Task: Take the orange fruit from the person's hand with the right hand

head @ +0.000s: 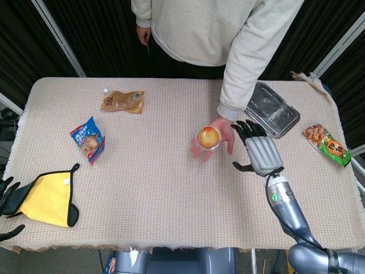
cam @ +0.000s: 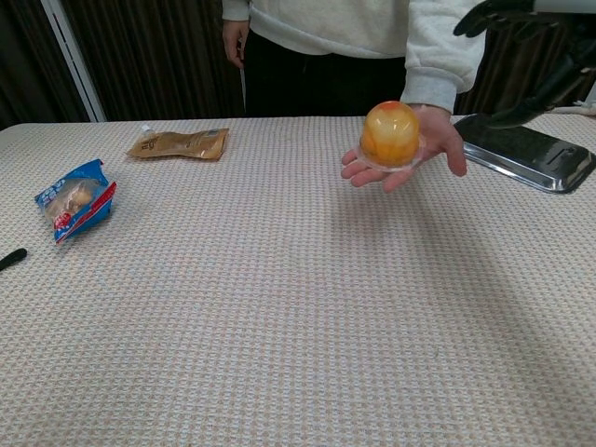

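An orange fruit in a clear dome-shaped cup [head: 209, 137] [cam: 391, 134] rests on the person's upturned palm [head: 219, 134] [cam: 414, 154] above the middle of the table. My right hand [head: 259, 151] [cam: 526, 42] hovers just right of that palm, raised above the table, fingers spread and holding nothing; it does not touch the fruit. My left hand [head: 7, 197] lies at the table's left front edge beside a yellow cloth, fingers apart and empty.
A steel tray [head: 272, 110] [cam: 526, 152] lies at the back right, behind my right hand. A green snack pack [head: 326, 144] is at the far right edge. A blue snack bag [head: 88, 138], a brown pouch [head: 122, 101] and a yellow cloth [head: 48, 198] lie on the left.
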You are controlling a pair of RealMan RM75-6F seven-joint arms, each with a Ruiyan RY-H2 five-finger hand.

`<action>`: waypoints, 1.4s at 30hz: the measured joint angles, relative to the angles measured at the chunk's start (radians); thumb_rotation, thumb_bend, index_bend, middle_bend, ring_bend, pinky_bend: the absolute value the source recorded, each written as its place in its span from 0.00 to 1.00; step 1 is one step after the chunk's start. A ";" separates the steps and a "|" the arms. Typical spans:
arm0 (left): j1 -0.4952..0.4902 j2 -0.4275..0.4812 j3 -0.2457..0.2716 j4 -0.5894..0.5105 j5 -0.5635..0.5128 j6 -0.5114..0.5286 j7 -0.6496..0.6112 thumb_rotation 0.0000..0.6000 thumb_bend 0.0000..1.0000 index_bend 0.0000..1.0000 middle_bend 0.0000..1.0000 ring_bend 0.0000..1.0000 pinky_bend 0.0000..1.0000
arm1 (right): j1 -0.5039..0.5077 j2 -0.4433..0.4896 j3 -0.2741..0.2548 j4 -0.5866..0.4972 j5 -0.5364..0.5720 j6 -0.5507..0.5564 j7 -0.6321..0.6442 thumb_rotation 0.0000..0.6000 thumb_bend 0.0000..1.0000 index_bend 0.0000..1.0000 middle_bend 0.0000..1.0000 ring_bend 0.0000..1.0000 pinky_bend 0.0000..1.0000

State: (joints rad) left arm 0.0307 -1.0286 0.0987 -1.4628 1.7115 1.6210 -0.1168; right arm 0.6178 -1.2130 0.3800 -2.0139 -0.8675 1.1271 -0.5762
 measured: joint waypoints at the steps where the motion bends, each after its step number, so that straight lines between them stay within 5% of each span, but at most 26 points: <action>1: 0.000 0.000 0.000 0.000 -0.001 0.000 -0.001 1.00 0.00 0.02 0.00 0.00 0.00 | 0.027 -0.020 0.010 0.002 0.041 -0.001 -0.020 1.00 0.11 0.12 0.07 0.01 0.10; 10: -0.002 0.003 0.001 -0.003 -0.003 -0.005 -0.015 1.00 0.00 0.02 0.00 0.00 0.00 | 0.188 -0.179 0.033 0.112 0.246 0.027 -0.125 1.00 0.11 0.13 0.07 0.01 0.10; 28: -0.002 0.004 0.002 -0.005 -0.005 -0.007 -0.025 1.00 0.00 0.02 0.00 0.00 0.00 | 0.258 -0.287 -0.024 0.284 0.280 0.034 -0.111 1.00 0.13 0.17 0.10 0.03 0.10; 36: -0.003 0.006 0.001 -0.009 -0.009 -0.011 -0.025 1.00 0.00 0.02 0.00 0.00 0.00 | 0.266 -0.357 -0.025 0.397 0.241 0.044 -0.043 1.00 0.16 0.28 0.23 0.15 0.22; 42: -0.005 0.008 0.002 -0.012 -0.010 -0.015 -0.032 1.00 0.00 0.01 0.00 0.00 0.00 | 0.267 -0.414 -0.035 0.488 0.155 0.073 0.005 1.00 0.23 0.51 0.48 0.43 0.50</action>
State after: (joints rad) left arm 0.0261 -1.0203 0.1006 -1.4752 1.7013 1.6064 -0.1485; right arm 0.8850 -1.6266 0.3447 -1.5257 -0.7128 1.1996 -0.5715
